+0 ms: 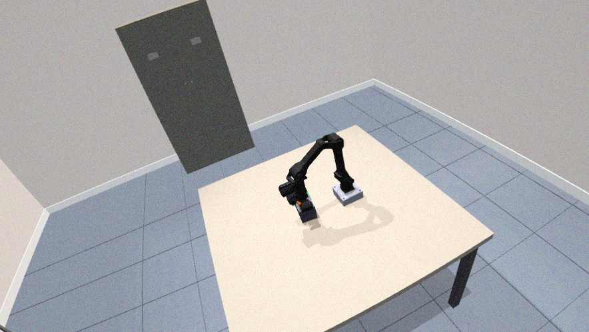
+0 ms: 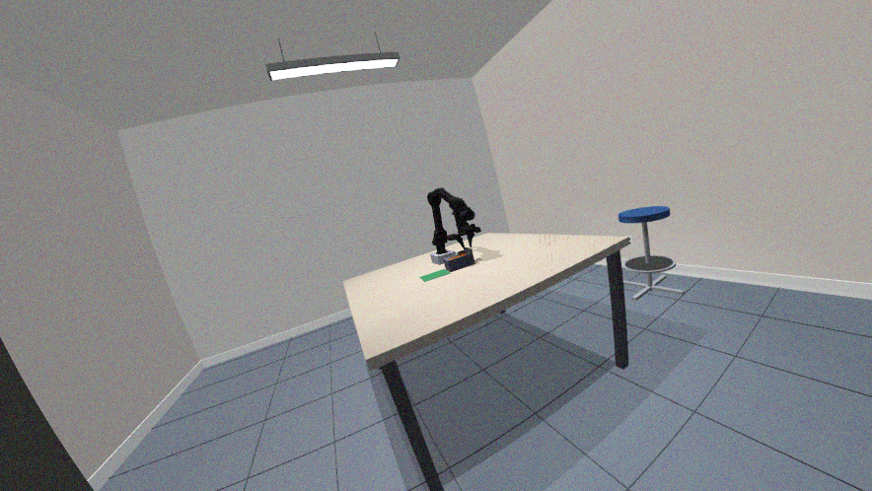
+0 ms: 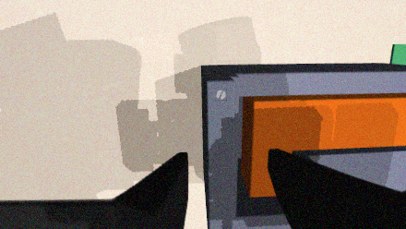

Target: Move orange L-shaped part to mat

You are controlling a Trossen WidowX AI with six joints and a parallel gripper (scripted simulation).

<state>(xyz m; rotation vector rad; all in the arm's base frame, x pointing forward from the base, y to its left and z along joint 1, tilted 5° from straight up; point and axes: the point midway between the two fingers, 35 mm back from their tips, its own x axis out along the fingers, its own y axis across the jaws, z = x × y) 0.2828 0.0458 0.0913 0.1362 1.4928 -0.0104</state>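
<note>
The orange L-shaped part (image 3: 288, 125) lies in its pocket in the grey tray (image 3: 249, 79) (image 2: 461, 262) (image 1: 307, 215). The wrist view shows one of its ends and a dark side face along that end; its far end is out of that view, and I cannot tell whether it is tilted. My gripper (image 3: 228, 160) (image 2: 467, 245) points down over the tray, partly open, with nothing between its fingers. In the wrist view the right fingertip overlaps the orange part's near end, and the left fingertip is outside the tray's wall. Contact cannot be made out. The green mat (image 2: 433, 276) (image 3: 400, 54) lies flat beside the tray.
The arm's pale base (image 1: 348, 194) stands on the table (image 1: 263, 255) close to the tray. The arm hides much of the tray and mat in the top view. A blue stool (image 2: 644, 214) stands on the floor beyond the table.
</note>
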